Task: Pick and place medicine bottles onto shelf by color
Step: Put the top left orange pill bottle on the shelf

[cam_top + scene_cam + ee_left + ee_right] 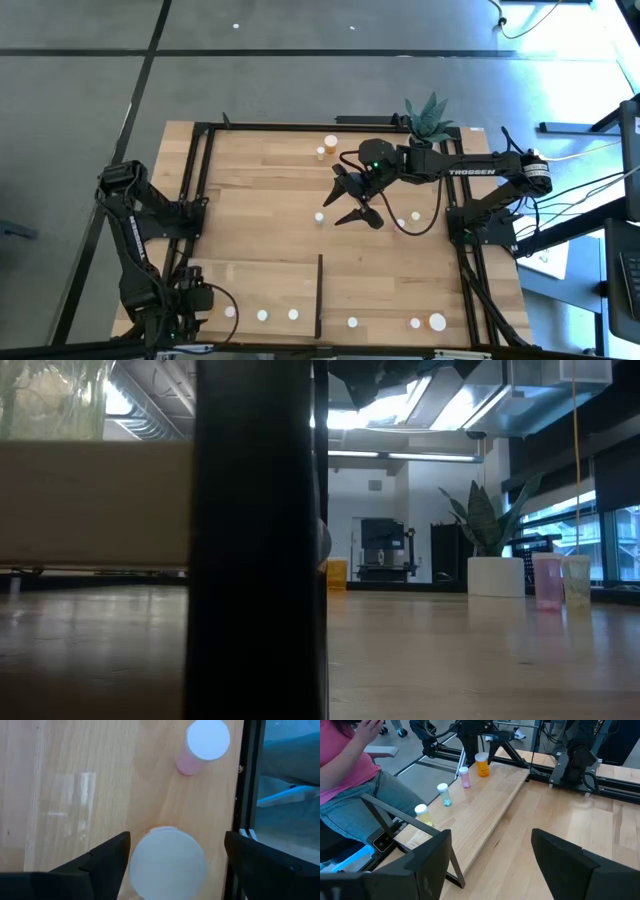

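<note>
Left gripper (172, 865): fingers spread, standing either side of a large orange bottle (167, 862) without visibly touching it; the bottle stands on the shelf (90, 780) at its outer end, beside the black rail. Judgement: this bottle is being set down or has just been let go, not picked. Just beyond it on the shelf stands a pink bottle (200, 747). The right wrist view shows the row in full: orange bottle, pink, then a blue-green bottle (443, 794) and a yellowish bottle (421, 813), spaced along the shelf edge near a seated person (355, 785). Right gripper (352, 198): wide and empty, hovering over mid-table near a small loose bottle (319, 216). Outstanding: several bottles remain off the shelf, two at the far edge (326, 147), others near the right arm's base and along the near edge past the black divider (319, 295). Judgement: roughly a third done.
</note>
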Motion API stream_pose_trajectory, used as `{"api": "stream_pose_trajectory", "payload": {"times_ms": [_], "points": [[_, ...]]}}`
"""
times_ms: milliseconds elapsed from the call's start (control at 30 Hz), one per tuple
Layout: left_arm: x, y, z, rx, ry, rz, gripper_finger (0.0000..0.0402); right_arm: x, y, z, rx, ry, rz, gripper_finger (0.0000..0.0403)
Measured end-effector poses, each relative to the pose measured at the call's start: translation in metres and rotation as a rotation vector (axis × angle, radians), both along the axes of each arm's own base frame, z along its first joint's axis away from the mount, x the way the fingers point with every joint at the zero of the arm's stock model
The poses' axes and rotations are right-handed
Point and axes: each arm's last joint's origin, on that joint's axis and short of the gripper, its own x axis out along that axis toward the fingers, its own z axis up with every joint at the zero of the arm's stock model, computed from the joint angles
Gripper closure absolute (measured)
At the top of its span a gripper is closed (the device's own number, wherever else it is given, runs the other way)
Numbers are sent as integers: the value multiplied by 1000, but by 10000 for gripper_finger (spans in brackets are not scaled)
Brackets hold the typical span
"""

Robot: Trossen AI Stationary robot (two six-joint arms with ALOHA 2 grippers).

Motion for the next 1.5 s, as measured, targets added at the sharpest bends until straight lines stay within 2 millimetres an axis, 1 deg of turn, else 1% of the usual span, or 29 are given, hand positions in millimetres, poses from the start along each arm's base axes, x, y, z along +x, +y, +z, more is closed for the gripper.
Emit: {"api": "stream_pose_trajectory", "payload": {"times_ms": [133,333,433,533,733,900,1133,1233,1500], "points": [[0,-1,4,-5,-4,-9,87,0,0,0,0,0,0,125],[2,-6,28,4,-24,-110,85,0,0,0,0,0,0,125],[3,-6,39,11,-25,-118,84,0,0,0,0,0,0,125],[2,-1,45,53,-6,-109,87,0,0,0,0,-1,0,125],[-3,11,38,146,45,-15,83,0,0,0,0,0,0,125],[1,23,34,214,86,80,86,0,0,0,0,0,0,125],[7,33,9,227,211,137,87,0,0,0,0,-1,0,125],[8,34,4,219,220,142,87,0,0,0,0,-1,0,125],[9,30,4,181,208,134,87,0,0,0,0,0,0,125]]}}
